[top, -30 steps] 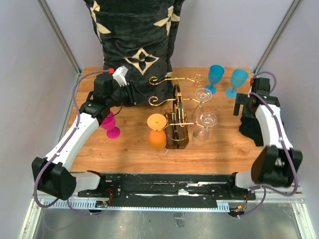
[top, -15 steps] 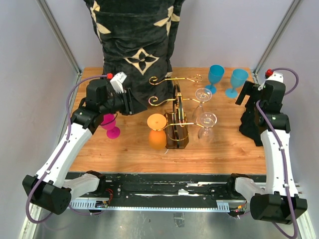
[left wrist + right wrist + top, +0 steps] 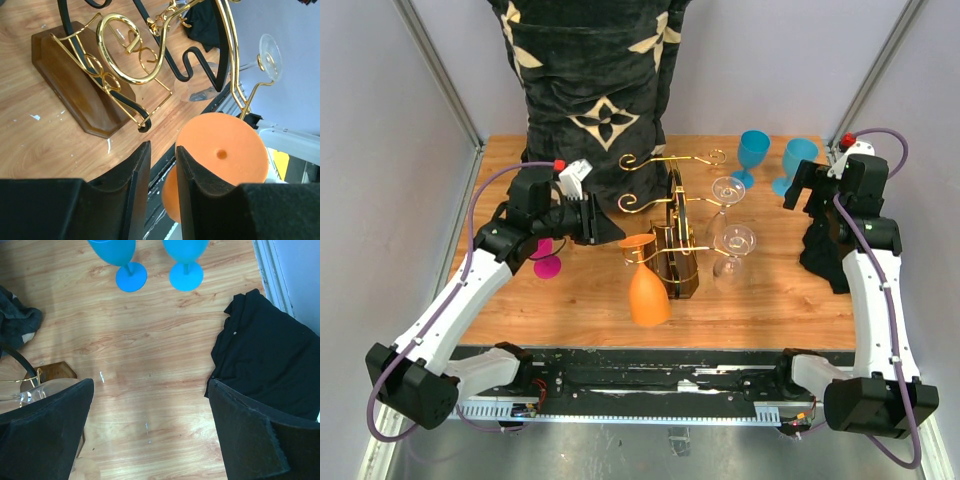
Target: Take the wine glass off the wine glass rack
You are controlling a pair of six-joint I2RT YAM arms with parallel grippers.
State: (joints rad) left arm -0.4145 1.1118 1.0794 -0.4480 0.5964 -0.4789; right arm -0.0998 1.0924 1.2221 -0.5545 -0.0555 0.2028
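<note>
Removal under way, not finished. The orange wine glass (image 3: 647,293) hangs upside down at the left side of the rack (image 3: 676,270), foot up at the gold wire arm, bowl tilted toward the near edge of the worktop (image 3: 760,300). We cannot tell whether the foot sits inside the wire or at its open end. The left hand (image 3: 608,230) is just left of the foot; in the wrist view its fingers (image 3: 132,175) show a narrow gap with part of the orange glass seen through it. The right hand (image 3: 798,195) is spread wide and empty at far right, well apart from the rack. Two clear glasses (image 3: 725,190) hang on the rack's right side. Left, in our judgement: grip the glass, slide it off the wire, carry it clear.
</note>
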